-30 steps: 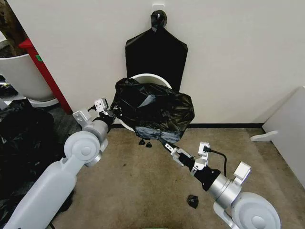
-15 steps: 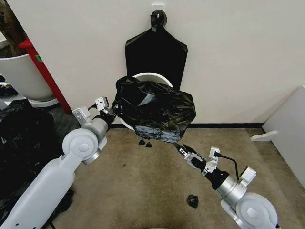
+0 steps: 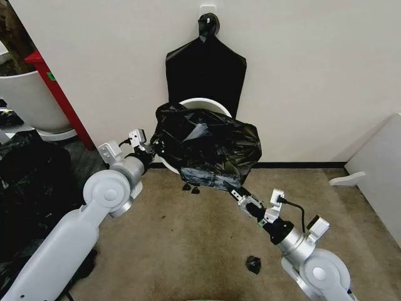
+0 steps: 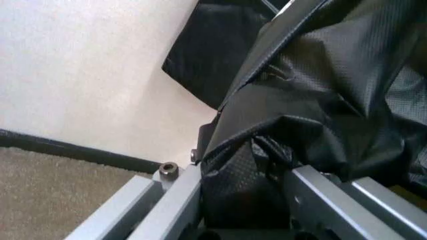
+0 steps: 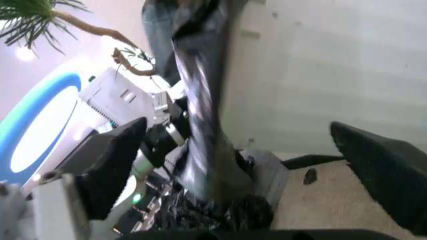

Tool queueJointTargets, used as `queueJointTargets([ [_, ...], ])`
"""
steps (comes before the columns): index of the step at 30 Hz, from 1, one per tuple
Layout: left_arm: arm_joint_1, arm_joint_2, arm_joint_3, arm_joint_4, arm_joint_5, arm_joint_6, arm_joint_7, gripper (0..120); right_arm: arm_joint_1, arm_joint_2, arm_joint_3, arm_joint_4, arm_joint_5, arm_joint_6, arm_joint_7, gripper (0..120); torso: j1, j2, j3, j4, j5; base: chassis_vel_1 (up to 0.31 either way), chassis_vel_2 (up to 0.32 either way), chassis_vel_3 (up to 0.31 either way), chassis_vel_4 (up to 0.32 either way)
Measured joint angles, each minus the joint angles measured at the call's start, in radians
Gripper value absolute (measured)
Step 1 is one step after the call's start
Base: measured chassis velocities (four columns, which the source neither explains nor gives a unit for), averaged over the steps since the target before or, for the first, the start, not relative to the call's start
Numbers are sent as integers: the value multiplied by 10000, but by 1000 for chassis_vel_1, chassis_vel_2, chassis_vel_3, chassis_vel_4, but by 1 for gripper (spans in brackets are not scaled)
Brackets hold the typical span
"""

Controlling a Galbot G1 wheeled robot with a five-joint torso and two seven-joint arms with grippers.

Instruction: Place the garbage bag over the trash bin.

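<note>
The glossy black garbage bag lies draped over the cream-white trash bin, whose rolled rim shows behind it against the wall. My left gripper is at the bag's left edge, shut on a fold of the plastic; in the left wrist view the garbage bag is bunched between the metal fingers. My right gripper sits just below the bag's lower right edge, open. In the right wrist view its dark fingers stand wide apart, with the bag hanging ahead of them.
A flat black bag bundle hangs from a wall hook above the bin. At the left are a large white tub, a red post and a bulky black plastic mass. Black scraps lie on the carpet. A white panel stands right.
My right gripper let go of the bag's lower edge, drew back, and has come up close under that edge again. The bag shifted slightly right. The left gripper kept its hold.
</note>
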Motion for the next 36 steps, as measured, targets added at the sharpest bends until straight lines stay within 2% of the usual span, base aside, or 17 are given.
queueJointTargets([
  [3,1,-3,-2,-21,0,0,-3,1,35,-20,-22,3,6,3,93,88,0,0,0,0,0,0,0,0,0],
  [7,-23,-36,-2,-75,3,0,-64,1,-3,-81,-110,54,-271,3,293,68,0,0,0,-1,0,0,0,0,0],
  [9,-23,-36,-2,-82,3,0,-65,1,-13,-83,-118,55,-314,2,308,66,0,0,0,-1,0,0,0,0,0],
  [13,32,-34,-1,-151,29,-4,-63,1,-126,-110,-217,50,-725,68,518,46,0,0,0,-1,0,0,0,0,0],
  [15,47,-34,-1,-162,33,-4,-59,1,-133,-113,-217,49,-734,75,533,44,0,0,0,-1,0,0,0,0,0],
  [18,145,-42,-3,-229,90,-8,-13,1,-160,-138,-190,78,-738,123,634,30,0,0,0,-1,0,0,0,0,0],
  [21,226,-63,-2,-237,238,-18,42,1,-232,-139,-181,201,-720,144,656,18,0,0,0,-1,0,0,0,0,0],
  [23,241,-64,0,-238,269,-21,49,1,-253,-138,-181,232,-721,144,656,15,0,0,0,-1,0,0,0,0,0],
  [26,264,-66,3,-238,337,-32,55,1,-411,-161,-246,381,-814,109,575,1,0,0,0,-1,0,0,0,0,0],
  [36,325,-127,14,-374,279,-51,5,1,-614,-294,-614,24,-1742,-218,127,0,0,0,0,-1,0,0,0,0,0],
])
